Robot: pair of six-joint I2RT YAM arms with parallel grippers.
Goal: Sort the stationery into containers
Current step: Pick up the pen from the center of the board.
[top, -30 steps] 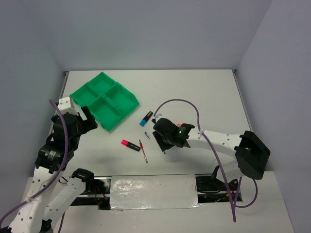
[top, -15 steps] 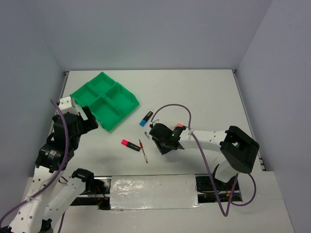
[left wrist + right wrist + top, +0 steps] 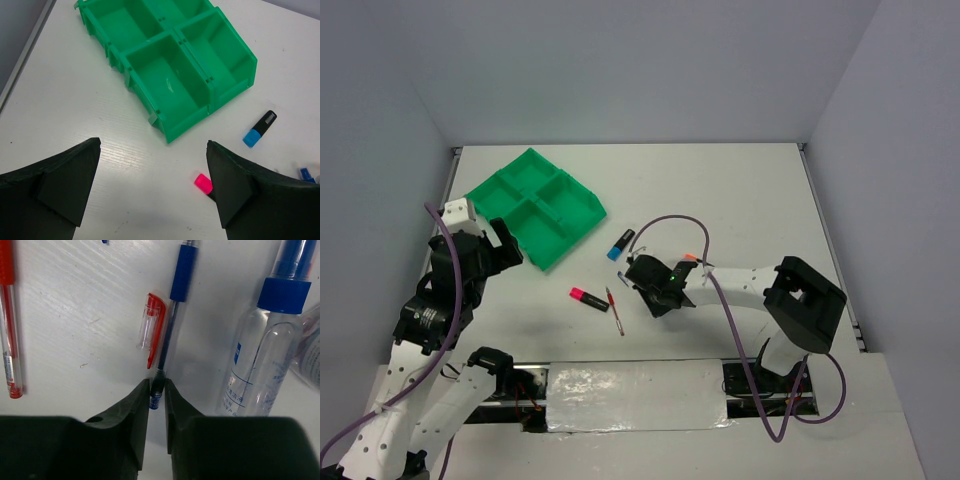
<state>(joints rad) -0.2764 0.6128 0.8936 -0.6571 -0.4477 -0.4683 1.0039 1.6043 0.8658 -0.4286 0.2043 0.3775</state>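
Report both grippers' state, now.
Left gripper: open, holding nothing.
Right gripper: closed on the end of the blue pen.

The white table [image 3: 740, 200] has a faintly ribbed surface. Plain blue-grey walls [image 3: 620, 70] rise from the table's far, left and right edges, and a thin pale rail [image 3: 28, 47] runs along the table's left edge. A wide strip of shiny silver tape [image 3: 635, 397] lies across the table's near edge.
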